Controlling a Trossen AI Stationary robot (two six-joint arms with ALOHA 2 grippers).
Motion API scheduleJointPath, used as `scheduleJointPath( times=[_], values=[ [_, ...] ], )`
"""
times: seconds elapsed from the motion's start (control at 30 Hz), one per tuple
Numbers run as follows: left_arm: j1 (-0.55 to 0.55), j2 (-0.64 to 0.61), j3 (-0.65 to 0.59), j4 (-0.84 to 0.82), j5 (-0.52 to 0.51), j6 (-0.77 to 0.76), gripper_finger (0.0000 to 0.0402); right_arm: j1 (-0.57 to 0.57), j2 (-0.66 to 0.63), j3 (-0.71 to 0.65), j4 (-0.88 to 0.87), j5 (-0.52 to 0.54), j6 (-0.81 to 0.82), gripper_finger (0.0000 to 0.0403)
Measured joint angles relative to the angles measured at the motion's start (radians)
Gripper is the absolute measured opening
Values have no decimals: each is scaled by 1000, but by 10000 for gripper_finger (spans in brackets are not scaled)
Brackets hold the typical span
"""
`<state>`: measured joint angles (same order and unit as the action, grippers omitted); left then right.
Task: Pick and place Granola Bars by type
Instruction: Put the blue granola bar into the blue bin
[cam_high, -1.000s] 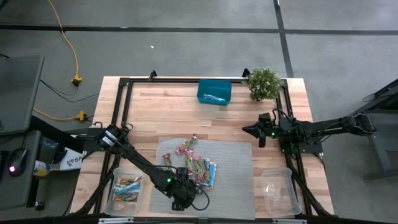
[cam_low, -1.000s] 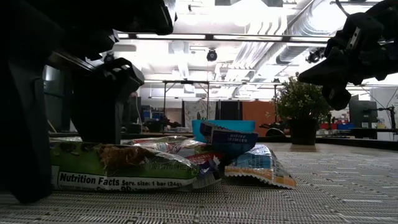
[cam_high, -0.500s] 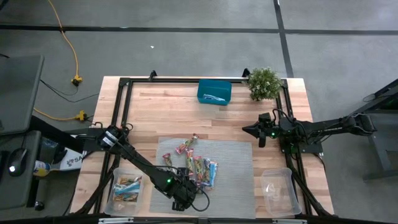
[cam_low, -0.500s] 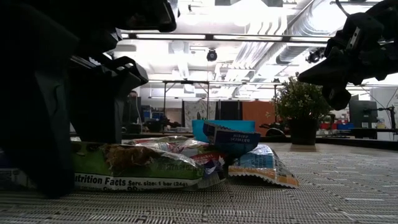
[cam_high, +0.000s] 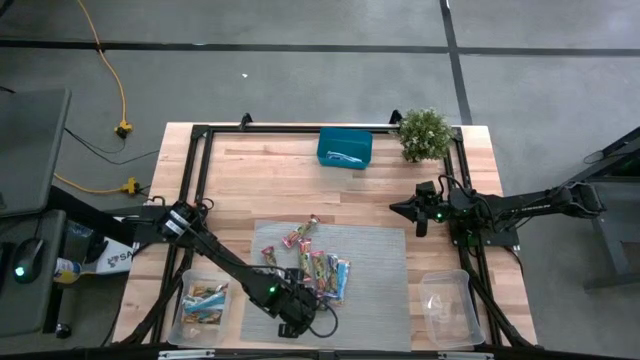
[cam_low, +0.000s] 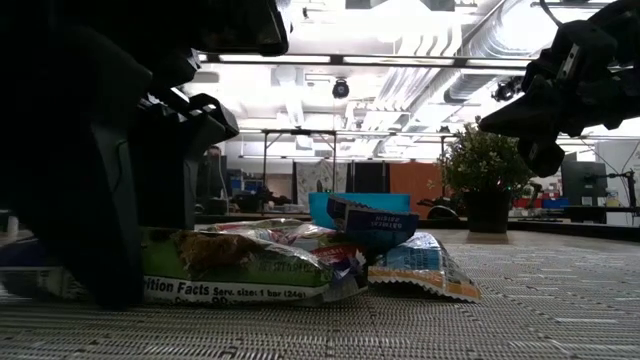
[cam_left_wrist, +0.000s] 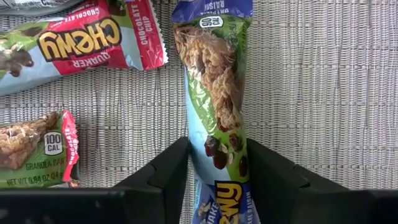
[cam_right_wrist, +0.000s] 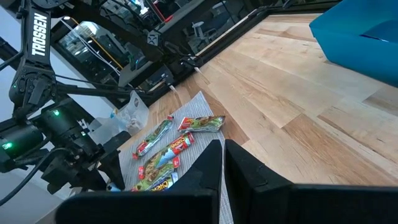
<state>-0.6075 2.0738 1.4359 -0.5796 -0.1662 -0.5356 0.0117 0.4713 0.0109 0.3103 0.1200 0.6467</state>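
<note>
Grey woven matting (cam_high: 370, 290) covers the near middle of the wooden table (cam_high: 260, 180), and on it we see the loose Granola Bars (cam_high: 318, 268) lying in a small cluster near the mat's centre, some overlapping. The left gripper (cam_left_wrist: 217, 171) is down on the mat at the cluster's near edge. In the left wrist view its two dark fingers (cam_left_wrist: 163, 177) sit on either side of one green-and-blue bar (cam_left_wrist: 214, 93) lying flat between them, both pads right against the wrapper's edges — whether they are already squeezing it we cannot tell. Beside that bar lie a red-and-blue wrapper marked Chewy (cam_left_wrist: 81, 37) and a green one with a red end (cam_left_wrist: 37, 146), both clear of the fingers.

More wrapped bars already fill the clear tub (cam_high: 203, 305) at the table's near left corner, while the clear tub (cam_high: 447, 305) at the near right holds none that we can see.

The right gripper (cam_right_wrist: 222, 163) waits above bare wood on the right side of the table, well apart from the mat — its fingers are pressed together on nothing. A teal box (cam_high: 344, 147) and a small potted plant (cam_high: 424, 133) stand along the far edge.
</note>
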Motion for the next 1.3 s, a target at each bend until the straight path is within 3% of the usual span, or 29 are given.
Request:
scheduleJointPath(
  times=[0.23,0.57,0.87,1.13,1.3],
  values=[
    [0,2,60,-83,32,38,115,0,0,0,0,0,0,0],
    [0,-1,265,-312,17,154,90,0,0,0,0,0,0,0],
    [34,-4,562,-580,-196,247,89,0,0,0,0,0,0,0],
    [124,-7,792,-658,-457,376,89,0,0,0,0,0,0,0],
    [212,-7,866,-653,-523,523,89,0,0,0,0,0,0,0]
  ],
)
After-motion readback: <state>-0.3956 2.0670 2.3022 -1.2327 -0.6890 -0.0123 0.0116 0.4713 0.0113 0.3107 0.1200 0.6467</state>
